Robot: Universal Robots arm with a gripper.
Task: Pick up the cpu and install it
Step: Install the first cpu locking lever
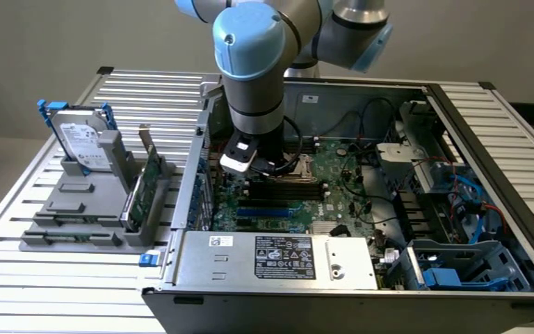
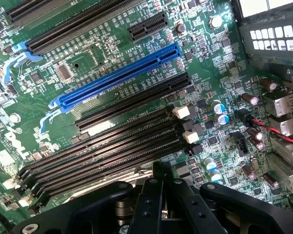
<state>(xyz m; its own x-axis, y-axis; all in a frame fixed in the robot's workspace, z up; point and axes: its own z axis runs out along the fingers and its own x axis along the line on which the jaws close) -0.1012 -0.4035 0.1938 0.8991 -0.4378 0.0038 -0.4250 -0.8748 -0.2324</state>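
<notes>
My gripper [image 1: 269,165] hangs low inside the open computer case [image 1: 489,139], over the green motherboard [image 1: 341,202]. It is beside the square metal-framed socket [image 1: 302,167]. In the wrist view the two black fingers [image 2: 147,200] meet at their tips, so the gripper [image 2: 158,171] is shut with nothing visible between them. They sit just above the row of black memory slots [image 2: 112,151]. A strip of bright metal [image 2: 105,189] shows under the fingers. The cpu is hidden from me.
A silver hard drive with a blue bracket [image 1: 80,142] and an expansion card [image 1: 144,184] stand in a grey holder [image 1: 72,209] at the exterior view's left. The power supply [image 1: 277,257] closes the case front. A blue slot [image 2: 117,75] and cables [image 1: 471,188] lie nearby.
</notes>
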